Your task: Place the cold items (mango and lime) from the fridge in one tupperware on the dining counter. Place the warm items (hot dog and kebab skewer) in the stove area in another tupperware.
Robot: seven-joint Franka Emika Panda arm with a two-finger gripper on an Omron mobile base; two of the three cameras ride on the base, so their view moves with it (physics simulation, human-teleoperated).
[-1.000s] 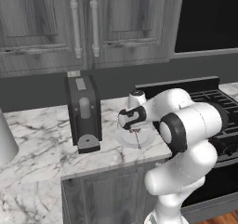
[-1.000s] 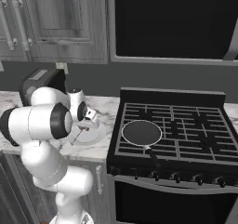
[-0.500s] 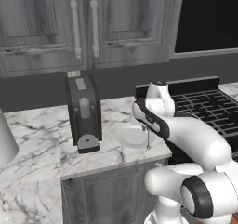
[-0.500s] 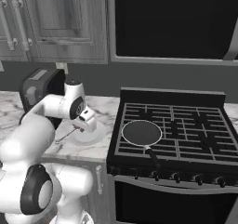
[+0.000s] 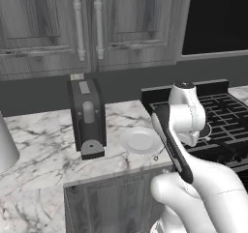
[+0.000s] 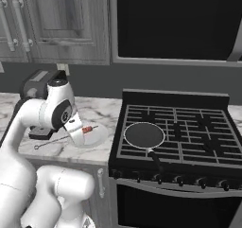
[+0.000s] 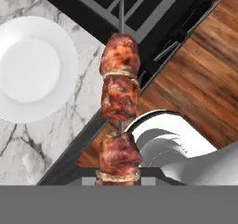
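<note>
The kebab skewer (image 7: 120, 90), brown meat chunks on a thin metal rod, runs up the middle of the hand view, held over the counter's front edge. My gripper (image 7: 119, 177) is shut on its meat. In the right base view the gripper (image 6: 78, 128) hangs at the white plate (image 6: 97, 136), with a red bit of the kebab skewer (image 6: 87, 129) beside it and the rod reaching left. The plate (image 7: 32, 69) lies bare. Mango, lime, hot dog, fridge, dining counter and both tupperwares are out of view.
A dark coffee machine stands left of the plate (image 5: 140, 141) on the marble counter (image 5: 43, 145). The black stove (image 6: 175, 127) carries a round dark pan (image 6: 144, 135). Grey cabinets hang above. Wooden floor (image 7: 200, 93) lies below the counter edge.
The arm has swung right and drawn back over the counter edge by the stove. The skewer has come up off the plate in the shut gripper.
</note>
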